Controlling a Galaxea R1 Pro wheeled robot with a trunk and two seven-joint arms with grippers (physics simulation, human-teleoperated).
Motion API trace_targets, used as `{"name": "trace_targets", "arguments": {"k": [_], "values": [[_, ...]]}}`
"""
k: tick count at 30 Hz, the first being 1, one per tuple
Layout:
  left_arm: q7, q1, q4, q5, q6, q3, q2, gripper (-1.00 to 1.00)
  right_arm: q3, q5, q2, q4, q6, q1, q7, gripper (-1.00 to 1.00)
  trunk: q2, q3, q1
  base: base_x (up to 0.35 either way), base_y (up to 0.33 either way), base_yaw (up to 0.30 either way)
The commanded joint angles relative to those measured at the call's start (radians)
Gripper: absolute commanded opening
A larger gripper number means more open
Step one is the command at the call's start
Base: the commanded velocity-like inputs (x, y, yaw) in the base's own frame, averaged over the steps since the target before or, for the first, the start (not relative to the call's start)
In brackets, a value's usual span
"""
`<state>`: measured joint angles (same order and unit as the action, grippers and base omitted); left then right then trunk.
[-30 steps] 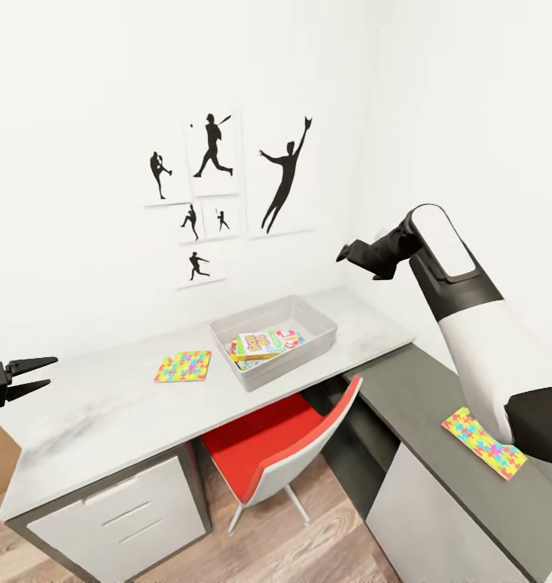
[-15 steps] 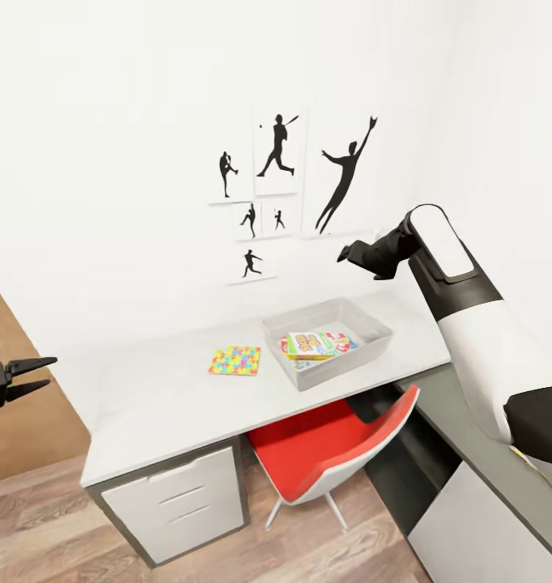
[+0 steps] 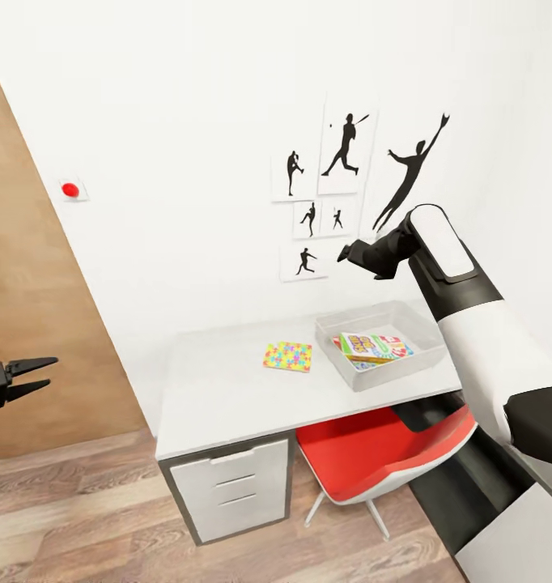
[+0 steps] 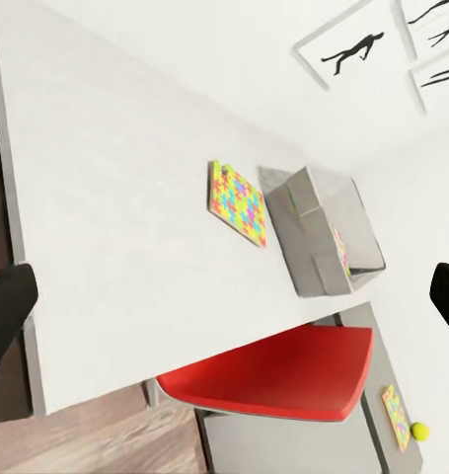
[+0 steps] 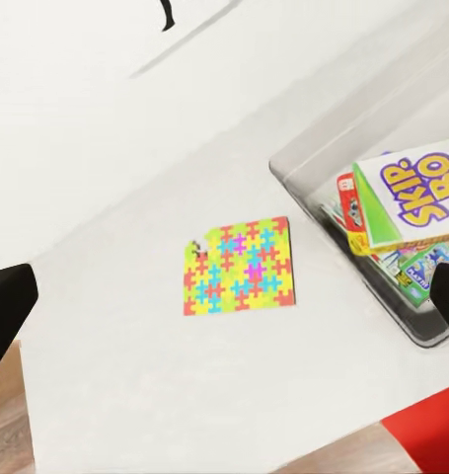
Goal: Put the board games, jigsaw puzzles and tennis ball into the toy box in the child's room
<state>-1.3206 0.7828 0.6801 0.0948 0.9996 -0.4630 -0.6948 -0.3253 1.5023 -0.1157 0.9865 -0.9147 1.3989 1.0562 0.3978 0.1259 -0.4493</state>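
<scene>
Head view shows one puzzle (image 3: 288, 356) flat on the surface (image 3: 219, 389), beside the tray (image 3: 381, 343) holding stacked games (image 3: 371, 347); left fingers (image 3: 29, 378) spread, right fingers' (image 3: 350, 253) state unclear.

The whole head view has swung, so the camera has turned and the things themselves have not moved on the desk. The table (image 3: 227, 389) and the toy box (image 3: 380, 344) now sit right of centre instead of in the middle, and the jigsaw puzzle (image 3: 288, 355) beside the box has gone with them. The baseball pictures (image 3: 341, 182) have slid to the upper right. A brown wooden panel (image 3: 33, 324) and a red dot (image 3: 70, 189) on the wall have come in at the left. The second puzzle on the dark desk section has passed out of the frame's lower right.
</scene>
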Motion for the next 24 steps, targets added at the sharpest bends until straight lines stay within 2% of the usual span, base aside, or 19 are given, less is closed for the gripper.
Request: {"name": "trace_targets", "arguments": {"k": [1,8,17,22,23,24], "values": [[-0.002,0.001,-0.001,0.002,0.007,0.000,0.000,1.00,-0.003,0.009,-0.001,0.001,-0.003,0.002,0.009,1.00,0.002,0.002,-0.001,-0.020,0.075,0.024],[-0.002,0.001,-0.001,0.002,-0.005,0.000,0.000,1.00,-0.003,0.009,-0.001,0.001,-0.003,0.002,0.010,1.00,0.002,0.003,-0.001,-0.006,0.024,0.008],[0.004,0.001,0.000,0.002,-0.008,0.001,0.000,1.00,-0.011,0.013,0.033,0.008,-0.009,0.002,0.012,1.00,0.002,0.003,-0.001,0.000,0.002,0.001],[0.010,0.001,0.000,-0.005,-0.006,0.013,0.002,1.00,-0.081,0.009,0.110,0.003,-0.010,0.002,0.018,1.00,0.002,0.003,-0.001,0.000,0.000,0.000],[0.014,0.001,0.000,-0.013,-0.005,0.022,0.001,1.00,-0.108,0.008,0.138,0.000,-0.007,0.002,0.022,1.00,0.002,0.003,-0.001,0.000,0.000,0.000],[0.016,0.001,0.000,-0.018,-0.005,0.026,0.001,1.00,-0.119,0.007,0.151,-0.002,-0.005,0.002,0.024,1.00,0.002,0.003,-0.001,0.000,0.000,0.000]]}}
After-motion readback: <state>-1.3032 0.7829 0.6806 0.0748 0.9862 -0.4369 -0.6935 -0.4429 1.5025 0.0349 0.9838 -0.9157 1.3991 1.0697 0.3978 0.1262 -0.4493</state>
